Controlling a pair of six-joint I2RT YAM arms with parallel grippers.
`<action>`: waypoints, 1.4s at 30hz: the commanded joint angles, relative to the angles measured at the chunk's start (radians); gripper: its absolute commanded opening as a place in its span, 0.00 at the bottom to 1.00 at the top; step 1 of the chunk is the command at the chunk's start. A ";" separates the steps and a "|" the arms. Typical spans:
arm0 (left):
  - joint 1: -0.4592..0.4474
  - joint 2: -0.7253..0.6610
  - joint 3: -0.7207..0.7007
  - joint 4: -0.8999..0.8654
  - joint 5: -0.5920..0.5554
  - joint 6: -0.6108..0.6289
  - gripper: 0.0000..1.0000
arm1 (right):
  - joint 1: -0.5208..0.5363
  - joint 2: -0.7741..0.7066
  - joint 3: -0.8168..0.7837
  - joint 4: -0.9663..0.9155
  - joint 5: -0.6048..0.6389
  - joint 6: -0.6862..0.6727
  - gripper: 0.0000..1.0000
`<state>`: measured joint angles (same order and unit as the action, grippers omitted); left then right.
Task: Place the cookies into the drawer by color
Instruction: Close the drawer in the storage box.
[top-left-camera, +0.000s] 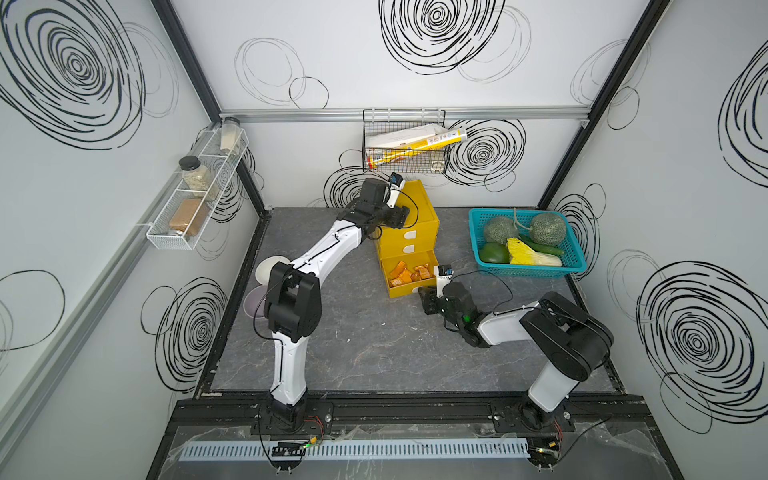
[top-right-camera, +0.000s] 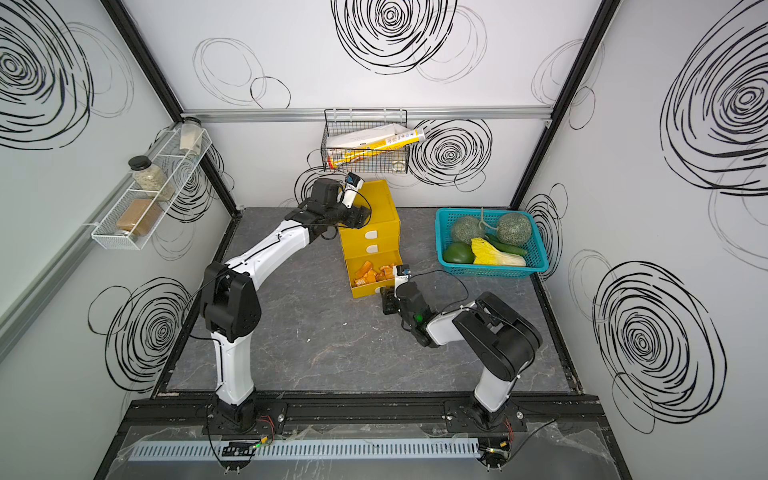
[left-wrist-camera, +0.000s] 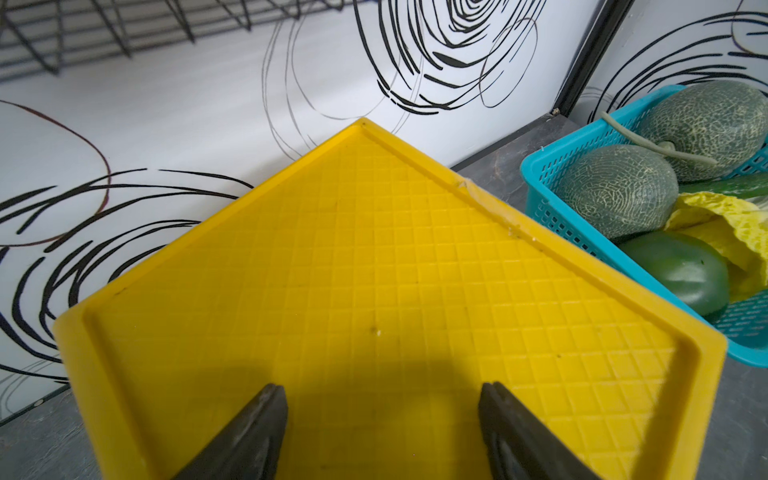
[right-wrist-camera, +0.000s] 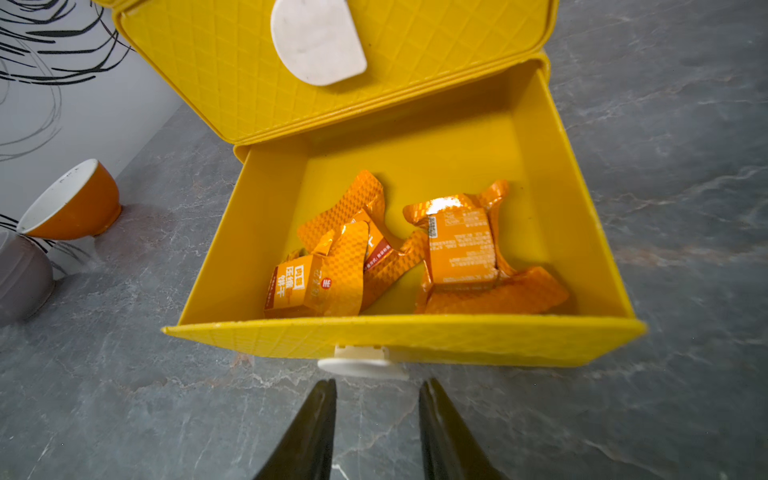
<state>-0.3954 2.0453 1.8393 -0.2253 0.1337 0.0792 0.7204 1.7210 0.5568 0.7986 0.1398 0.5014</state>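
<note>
The yellow chest of drawers (top-left-camera: 420, 208) is set at the back of the table (top-left-camera: 374, 353). Over its top the left gripper (left-wrist-camera: 382, 386) is held, jaws wide apart and empty, probably to steady it. The bottom drawer (right-wrist-camera: 415, 338) is left pulled out, and the right gripper (right-wrist-camera: 379, 382), jaws narrowly apart on nothing, is held just before its white handle (right-wrist-camera: 361, 365), seemingly for pushing it shut. Inside, a few crinkled, shiny orange cookie packets (right-wrist-camera: 461, 249) are heaped.
</note>
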 joint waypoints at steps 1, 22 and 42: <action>0.023 0.038 -0.048 -0.152 0.007 -0.006 0.79 | -0.003 0.030 0.045 0.034 -0.008 -0.034 0.37; 0.035 0.065 -0.033 -0.152 0.030 -0.012 0.78 | -0.004 0.221 0.222 0.100 0.008 -0.045 0.17; 0.047 0.082 -0.017 -0.164 0.056 -0.028 0.78 | -0.009 0.348 0.278 0.312 0.162 -0.036 0.13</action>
<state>-0.3664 2.0552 1.8481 -0.2188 0.1799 0.0860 0.7155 2.0506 0.8135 1.0340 0.2657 0.4603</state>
